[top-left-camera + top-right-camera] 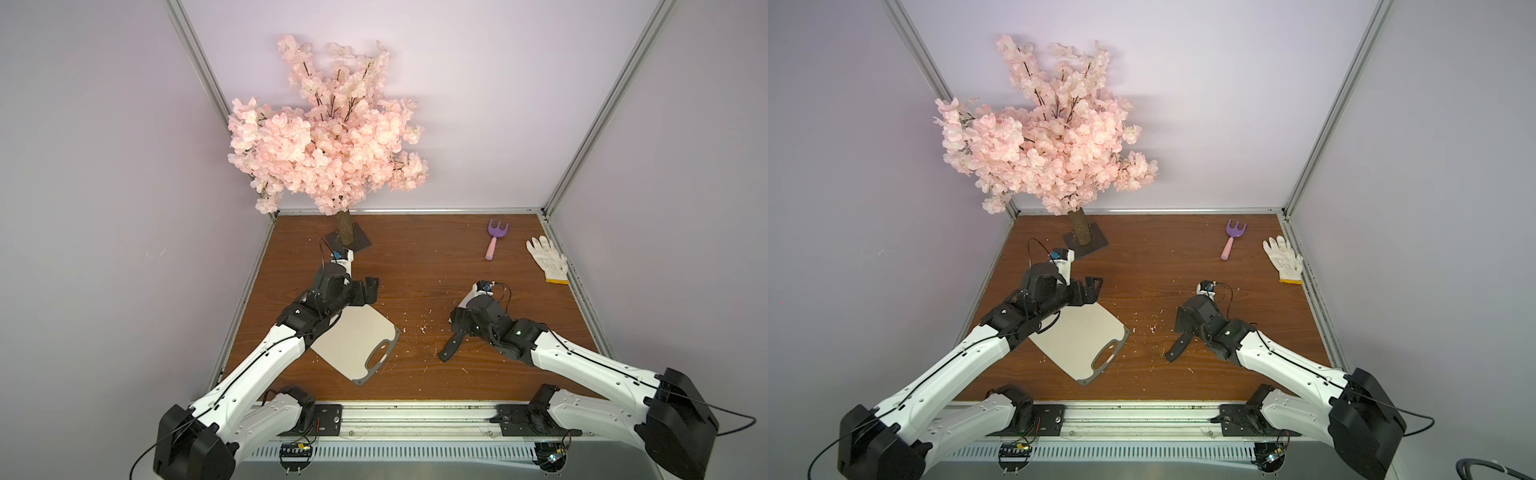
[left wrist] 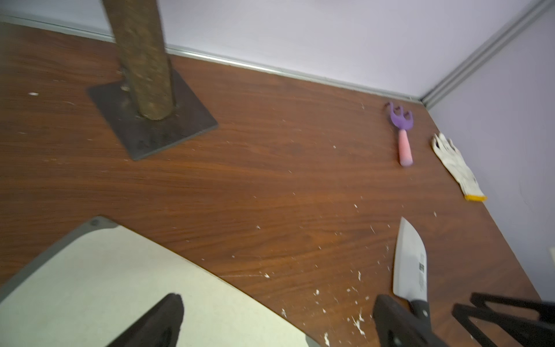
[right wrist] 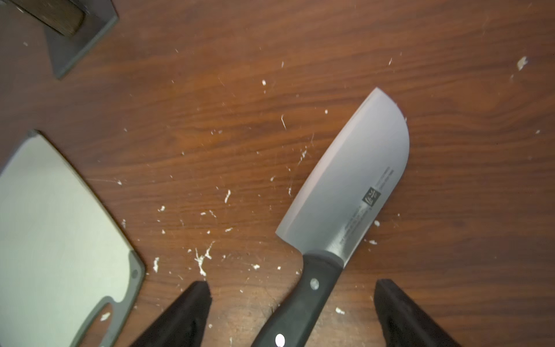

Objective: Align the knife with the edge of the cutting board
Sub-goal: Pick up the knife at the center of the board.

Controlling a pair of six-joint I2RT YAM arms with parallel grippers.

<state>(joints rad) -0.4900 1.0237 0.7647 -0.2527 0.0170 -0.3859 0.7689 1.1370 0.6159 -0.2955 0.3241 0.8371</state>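
**Right claw straddles the knife handle; board lies apart**

In both top views the cutting board (image 1: 353, 338) lies askew on the worktop (image 1: 415, 257), with its handle hole at the end nearer the knife (image 1: 451, 349). The knife lies well apart from the board, and only its black handle shows from under the right claw (image 1: 460, 329). The left claw (image 1: 368, 289) hangs near the board's far corner, perhaps ready to steady it.

In the left wrist view the left claw's fingers are spread wide with nothing between them. One is over the board, and the knife lies flat on the worktop beyond.

In the right wrist view the right claw's fingers stand apart, one on each side of the handle just behind the blade, and touch neither side. That spot probably gives a firm hold for carrying the knife across and laying it along a board edge.
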